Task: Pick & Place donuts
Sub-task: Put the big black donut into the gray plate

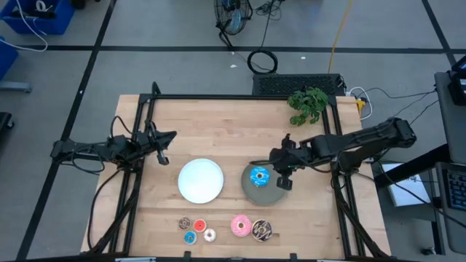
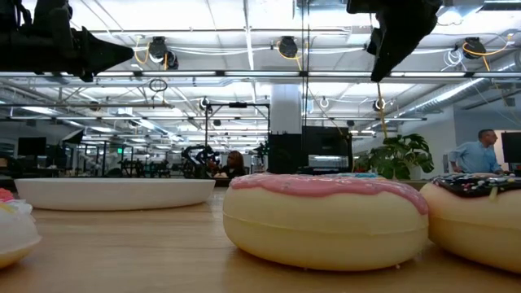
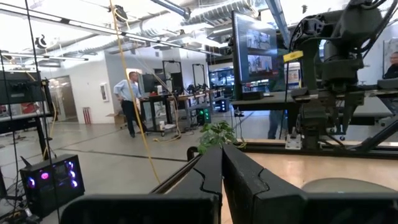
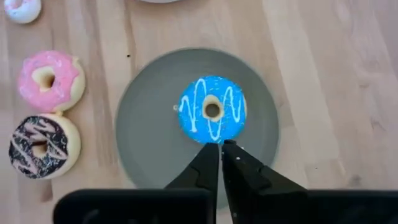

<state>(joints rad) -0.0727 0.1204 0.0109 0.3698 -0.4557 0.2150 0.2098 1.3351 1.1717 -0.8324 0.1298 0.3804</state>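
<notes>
Pink donut [image 2: 326,218] fills the low view's foreground, touching the dark sprinkled donut [image 2: 476,216]; four tiny donuts [image 1: 195,230] lie just beside. Blue donut [image 4: 212,109] rests centred on the grey plate [image 4: 149,124], the right gripper [image 4: 221,149] above it, fingers closed together and empty. Left gripper [image 3: 222,165], likewise closed and empty, waits over the table's left side. The rings look light, smooth, probably slippery; pinching across one side of the ring seems best. White plate [image 1: 201,180] sits on bare pale wooden table [image 1: 218,124]; an open workshop lies beyond.
</notes>
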